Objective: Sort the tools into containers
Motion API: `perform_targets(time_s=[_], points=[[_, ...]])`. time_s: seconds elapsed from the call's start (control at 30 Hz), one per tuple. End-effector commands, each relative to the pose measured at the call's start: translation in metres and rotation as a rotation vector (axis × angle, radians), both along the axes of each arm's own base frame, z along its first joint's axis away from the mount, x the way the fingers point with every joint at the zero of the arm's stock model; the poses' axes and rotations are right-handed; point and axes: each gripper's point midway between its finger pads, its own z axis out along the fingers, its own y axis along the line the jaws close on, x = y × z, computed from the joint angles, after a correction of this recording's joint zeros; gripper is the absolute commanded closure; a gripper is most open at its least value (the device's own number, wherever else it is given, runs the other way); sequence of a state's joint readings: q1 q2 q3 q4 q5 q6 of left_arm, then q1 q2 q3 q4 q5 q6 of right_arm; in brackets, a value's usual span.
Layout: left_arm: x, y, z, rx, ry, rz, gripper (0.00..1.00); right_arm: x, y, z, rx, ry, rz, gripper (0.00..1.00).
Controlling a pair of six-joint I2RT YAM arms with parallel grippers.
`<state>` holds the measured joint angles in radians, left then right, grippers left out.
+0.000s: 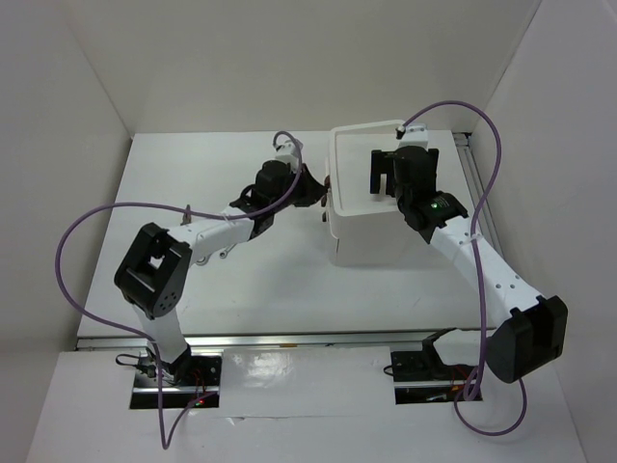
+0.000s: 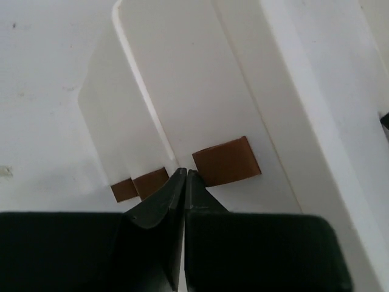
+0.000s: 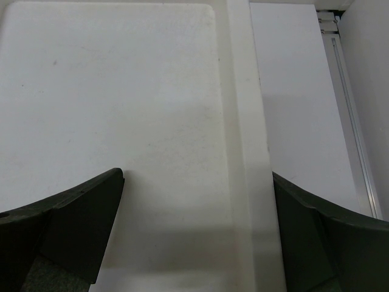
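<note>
White table (image 1: 260, 289) w/ white drawer cabinet (image 1: 364, 239) on it.

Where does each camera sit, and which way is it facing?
Top external: above and behind the bases, looking down on the white table and white plastic box-shaped cabinet; left arm and right arm show whole.
Left wrist: on the left arm, facing the cabinet's drawer fronts and dark red knobs; the shut left tool shows below.
Right wrist: on the right arm, looking down on the cabinet's shallow white top tray; the open right tool frames it.
Shared: every view shows the cabinet.
</note>
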<state>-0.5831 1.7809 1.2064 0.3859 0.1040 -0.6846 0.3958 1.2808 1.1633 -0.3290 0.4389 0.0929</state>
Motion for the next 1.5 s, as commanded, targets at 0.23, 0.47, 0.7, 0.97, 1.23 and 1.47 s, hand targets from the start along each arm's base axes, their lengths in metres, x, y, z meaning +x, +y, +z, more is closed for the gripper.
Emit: perform_targets(time_s=[0.23, 0.47, 0.7, 0.97, 1.23, 1.47], points=[[0.003, 0.088, -0.080, -0.007, 0.416, 0.451, 0.33, -0.036, 0.019, -0.082, -0.041, 0.307, 0.097, 0.00], [0.000, 0.053, -0.099, -0.250, 0.429, 0.233, 0.65, -0.035, 0.020, -0.088, -0.056, 0.321, 0.095, 0.00], [-0.004, 0.020, -0.122, -0.414, 0.503, 0.059, 0.64, -0.035, 0.020, -0.088, -0.056, 0.321, 0.096, 0.00], [-0.011, 0.016, -0.136, -0.708, 0.499, -0.023, 0.36, -0.036, 0.022, -0.088, -0.063, 0.318, 0.096, 0.00], [-0.008, 0.016, -0.143, -0.763, 0.515, -0.017, 0.47, -0.038, 0.022, -0.092, -0.078, 0.332, 0.096, 0.00], [-0.004, 0.005, -0.136, -0.807, 0.498, -0.045, 0.44, -0.037, 0.023, -0.095, -0.081, 0.340, 0.095, 0.00]])
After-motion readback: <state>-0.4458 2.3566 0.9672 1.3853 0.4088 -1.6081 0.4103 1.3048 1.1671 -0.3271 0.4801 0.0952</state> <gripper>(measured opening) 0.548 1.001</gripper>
